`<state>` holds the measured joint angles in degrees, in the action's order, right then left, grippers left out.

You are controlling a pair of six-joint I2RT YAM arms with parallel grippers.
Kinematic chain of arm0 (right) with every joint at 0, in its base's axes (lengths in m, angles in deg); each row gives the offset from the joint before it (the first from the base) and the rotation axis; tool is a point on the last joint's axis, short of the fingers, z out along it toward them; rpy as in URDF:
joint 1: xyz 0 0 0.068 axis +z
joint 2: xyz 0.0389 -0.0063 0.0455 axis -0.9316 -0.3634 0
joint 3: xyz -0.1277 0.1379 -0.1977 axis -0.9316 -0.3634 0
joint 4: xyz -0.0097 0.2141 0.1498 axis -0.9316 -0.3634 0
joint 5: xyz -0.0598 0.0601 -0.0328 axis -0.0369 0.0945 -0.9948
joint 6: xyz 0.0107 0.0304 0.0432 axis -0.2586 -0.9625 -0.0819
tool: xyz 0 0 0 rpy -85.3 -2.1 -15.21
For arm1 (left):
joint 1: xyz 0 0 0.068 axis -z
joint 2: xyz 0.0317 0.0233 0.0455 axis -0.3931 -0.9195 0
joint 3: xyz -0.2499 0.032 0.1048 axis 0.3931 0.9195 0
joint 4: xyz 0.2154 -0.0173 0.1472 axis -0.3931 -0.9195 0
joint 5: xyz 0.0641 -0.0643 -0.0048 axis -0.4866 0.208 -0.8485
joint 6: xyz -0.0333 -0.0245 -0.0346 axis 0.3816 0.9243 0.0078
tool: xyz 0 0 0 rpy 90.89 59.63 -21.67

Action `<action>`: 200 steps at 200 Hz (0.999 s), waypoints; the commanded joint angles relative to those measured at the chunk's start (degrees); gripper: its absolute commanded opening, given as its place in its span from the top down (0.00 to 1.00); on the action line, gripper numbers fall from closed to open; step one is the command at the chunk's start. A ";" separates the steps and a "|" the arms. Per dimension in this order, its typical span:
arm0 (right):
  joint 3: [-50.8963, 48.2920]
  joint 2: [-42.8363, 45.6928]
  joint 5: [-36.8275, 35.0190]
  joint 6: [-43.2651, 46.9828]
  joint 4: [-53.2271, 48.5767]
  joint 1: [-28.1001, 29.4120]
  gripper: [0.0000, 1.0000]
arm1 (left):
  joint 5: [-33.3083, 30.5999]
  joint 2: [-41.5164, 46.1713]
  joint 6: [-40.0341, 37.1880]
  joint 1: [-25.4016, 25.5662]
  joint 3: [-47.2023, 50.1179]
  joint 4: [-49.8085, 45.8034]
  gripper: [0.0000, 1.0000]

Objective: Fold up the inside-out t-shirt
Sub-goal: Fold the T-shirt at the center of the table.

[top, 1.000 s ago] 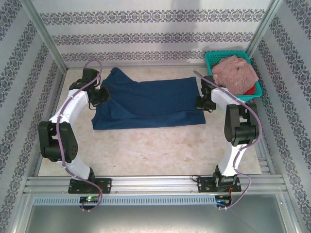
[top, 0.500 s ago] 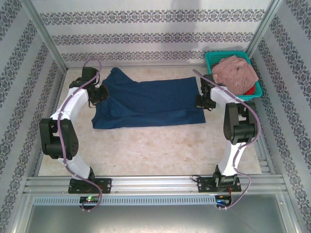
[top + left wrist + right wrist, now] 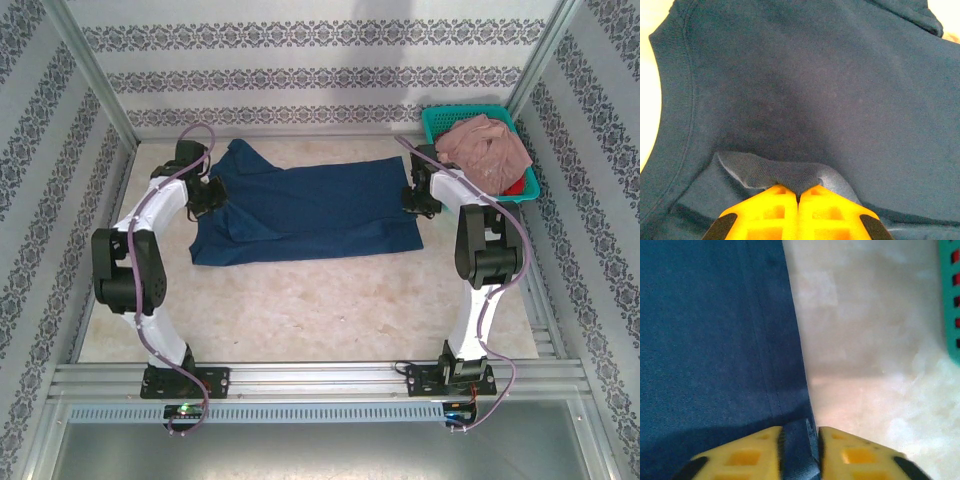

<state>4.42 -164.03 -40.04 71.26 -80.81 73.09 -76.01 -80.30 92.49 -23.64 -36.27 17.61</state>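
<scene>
The inside-out t-shirt (image 3: 310,210) lies flat across the back half of the table, dark navy, its sleeve end to the left. My left gripper (image 3: 212,196) sits at the shirt's left end, shut on a raised fold of navy cloth (image 3: 775,172) just inside the ribbed neckline (image 3: 675,75). My right gripper (image 3: 417,200) is at the shirt's right edge. In the right wrist view its yellow fingers (image 3: 755,452) stand slightly apart, and the stitched hem (image 3: 790,390) still runs between them at the gripper (image 3: 799,442).
A teal basket (image 3: 432,122) stands in the back right corner, holding a dusty pink garment (image 3: 485,150); its wall (image 3: 951,310) is close to my right gripper. Patterned walls enclose the table on three sides. Bare tabletop (image 3: 320,310) lies in front of the shirt.
My right gripper has shifted a little toward the back wall. The right jaws, shut on the hem before, have parted slightly.
</scene>
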 commanded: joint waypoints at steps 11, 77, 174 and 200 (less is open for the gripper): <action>-1.03 4.38 -0.18 0.47 -1.31 0.34 0.63 | -0.23 -1.42 -0.54 -0.74 -2.65 2.17 1.00; -11.62 11.55 9.55 -1.11 1.77 4.70 0.64 | -0.31 -1.16 -0.35 -0.74 -3.04 2.76 1.00; -4.81 1.28 11.32 -3.11 4.39 3.66 0.78 | -1.12 0.31 -0.47 -1.69 -3.51 2.67 1.00; -3.98 0.07 10.54 -2.47 4.10 2.63 0.79 | -1.13 0.06 -0.21 -2.23 -3.54 3.27 1.00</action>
<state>-1.59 -162.76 -29.05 69.18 -76.68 76.90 -76.09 -81.98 92.49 -24.47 -38.11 19.25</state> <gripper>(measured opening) 0.217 0.049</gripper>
